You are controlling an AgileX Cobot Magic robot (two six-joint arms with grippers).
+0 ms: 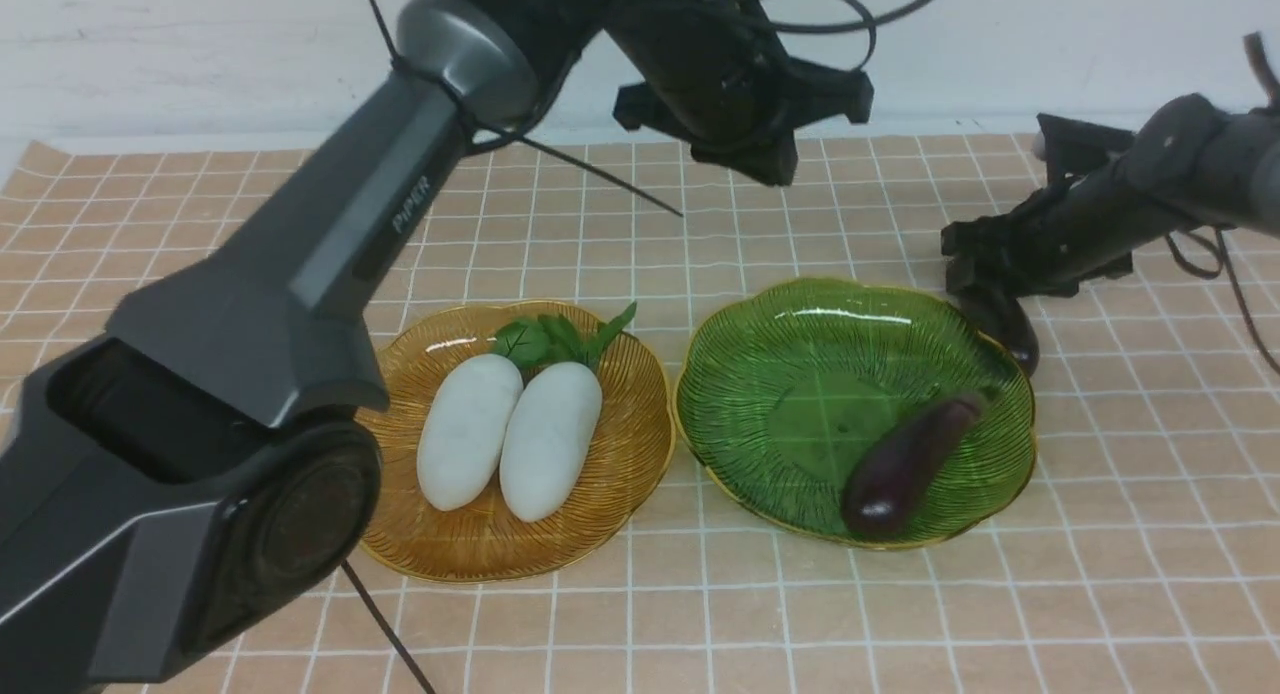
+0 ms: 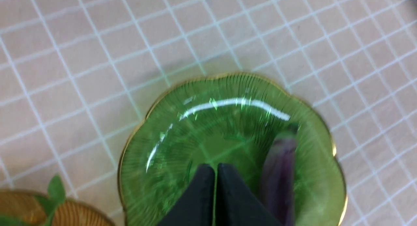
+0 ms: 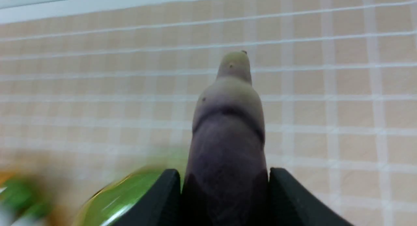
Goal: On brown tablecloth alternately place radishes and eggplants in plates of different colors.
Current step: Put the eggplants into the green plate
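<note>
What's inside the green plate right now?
One eggplant lies in the green plate, toward its right side. Nothing else shows inside. A second eggplant is gripped by the right tool at the plate's far right rim; whether it touches the rim is unclear.

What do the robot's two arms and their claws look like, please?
The left arm is matte dark grey, boxy with rounded joints, marked PiPER in pale letters. The right arm is dark grey to black. Thin black cables loop along both. The left claw and right claw have black wedge-shaped fingers.
</note>
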